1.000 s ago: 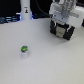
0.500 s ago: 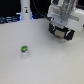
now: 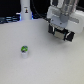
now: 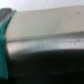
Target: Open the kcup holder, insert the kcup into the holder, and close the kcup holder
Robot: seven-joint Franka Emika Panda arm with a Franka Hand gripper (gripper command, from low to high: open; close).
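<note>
Kcup (image 3: 23, 50) sat alone on the pale table (image 3: 45, 67), toward the exterior view's left, upright with its green top facing up and a grey-white body below. It was well apart from everything else on the surface.

The gripper's black end hung above the table toward the exterior view's right: a black boxy body with pale slots visible on its front. It was attached to the white arm above it, and the kcup holder could not be made out from this side. Contact between gripper and holder could not be confirmed. Whether the fingers were spread or closed could not be told from either view.

Behind the table, at the exterior view's left, a white post (image 3: 25, 10) rose against a dark background, with a dark band along the table's far edge.

Wrist view was taken up almost wholly by a blurred, close surface: a broad grey metallic-looking slab (image 4: 47, 32) running across the picture, darker below it. A teal-green strip (image 4: 4, 50) ran along one edge, with a small dark wedge next to it. No fingertip could be picked out there, and neither the kcup nor the holder was recognisable in that picture.
</note>
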